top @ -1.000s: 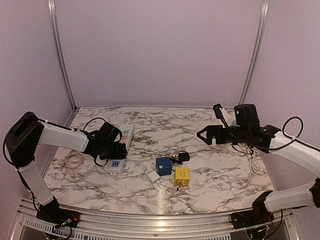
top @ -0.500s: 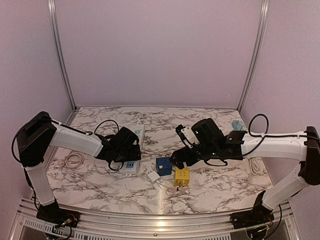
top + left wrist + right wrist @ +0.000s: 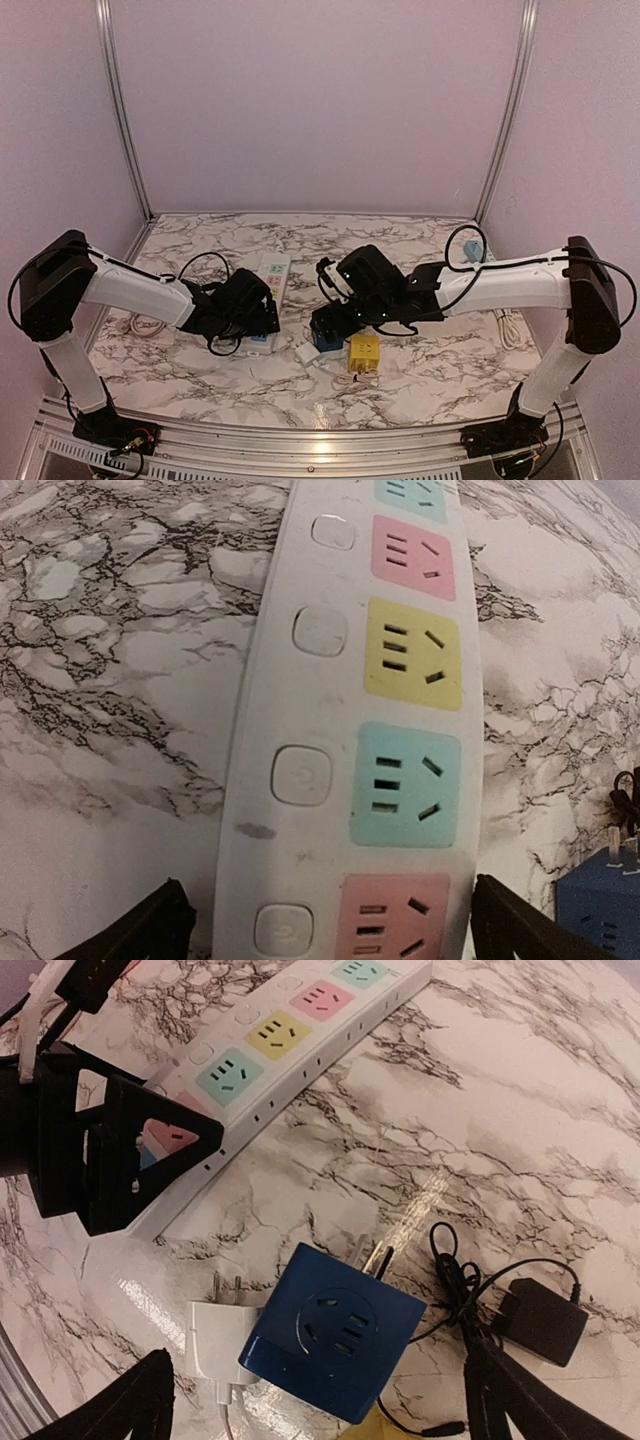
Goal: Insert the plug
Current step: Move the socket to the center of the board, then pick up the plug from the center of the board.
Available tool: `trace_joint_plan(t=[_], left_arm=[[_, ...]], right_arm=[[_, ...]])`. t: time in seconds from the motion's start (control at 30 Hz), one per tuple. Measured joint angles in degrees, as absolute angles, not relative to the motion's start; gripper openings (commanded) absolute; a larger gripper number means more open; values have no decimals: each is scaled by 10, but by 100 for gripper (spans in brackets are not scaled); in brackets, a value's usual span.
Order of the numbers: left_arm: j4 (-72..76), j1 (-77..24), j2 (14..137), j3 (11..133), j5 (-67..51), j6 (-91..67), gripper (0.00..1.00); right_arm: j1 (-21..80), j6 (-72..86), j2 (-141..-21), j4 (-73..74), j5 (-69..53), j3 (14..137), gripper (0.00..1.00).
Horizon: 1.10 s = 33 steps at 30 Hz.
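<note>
On the marble table (image 3: 520, 1110) near the power strip (image 3: 270, 1045), the blue cube plug (image 3: 335, 1335) lies under the spread right gripper (image 3: 325, 1395), likely light, rigid and slick, best pinched across flat faces; left gripper (image 3: 330, 925) likewise spread.

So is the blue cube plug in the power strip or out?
Out. The blue cube plug lies on the marble table apart from the power strip, prongs bare; the strip's visible sockets are empty.
</note>
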<state>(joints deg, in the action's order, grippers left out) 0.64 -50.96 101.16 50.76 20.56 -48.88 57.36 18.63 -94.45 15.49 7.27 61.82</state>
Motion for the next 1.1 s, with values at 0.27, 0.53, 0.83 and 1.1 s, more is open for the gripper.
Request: trace_joint_plan(t=[0.27,0.53,0.83,1.1], left_arm=[[-15,-510,883,454,215,-493,99],[-14,-514,778,394,240,-489,99],[-13,-517,768,358,241,-489,99],[-12,-519,759,354,241,-488,99]], right_arm=[[589,208,-1005,158,107,632,92],[589,209,-1054,172,88,660,92],[588,75,-1060,229,55,710,99],[553,-36,-1060,299,19,741,96]])
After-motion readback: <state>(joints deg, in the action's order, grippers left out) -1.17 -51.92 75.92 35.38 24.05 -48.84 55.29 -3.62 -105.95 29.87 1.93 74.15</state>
